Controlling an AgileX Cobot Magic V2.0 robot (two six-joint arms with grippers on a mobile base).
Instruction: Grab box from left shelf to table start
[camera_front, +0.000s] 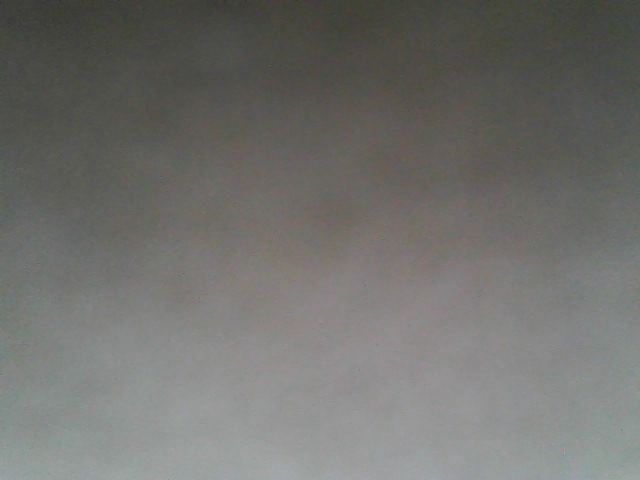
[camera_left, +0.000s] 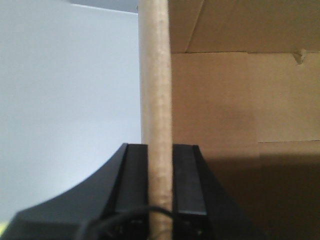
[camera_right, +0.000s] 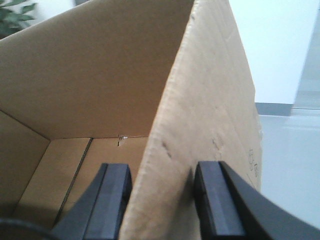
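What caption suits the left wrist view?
Left arm's jaws pinch the upright wall edge of the open cardboard box, pale surface beyond.

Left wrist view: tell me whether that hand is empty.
No, the left hand has the box wall pinched between its two black fingers.

This seems an indoor room of the office or lab kind; the exact sort is not clear. To the right of the right gripper (camera_right: 161, 170) are a plain white wall (camera_right: 280, 45), a grey skirting strip (camera_right: 275, 108) and a smooth, pale, glossy floor (camera_right: 295, 165). Far beyond it to the left are dark green plant leaves (camera_right: 14, 15).
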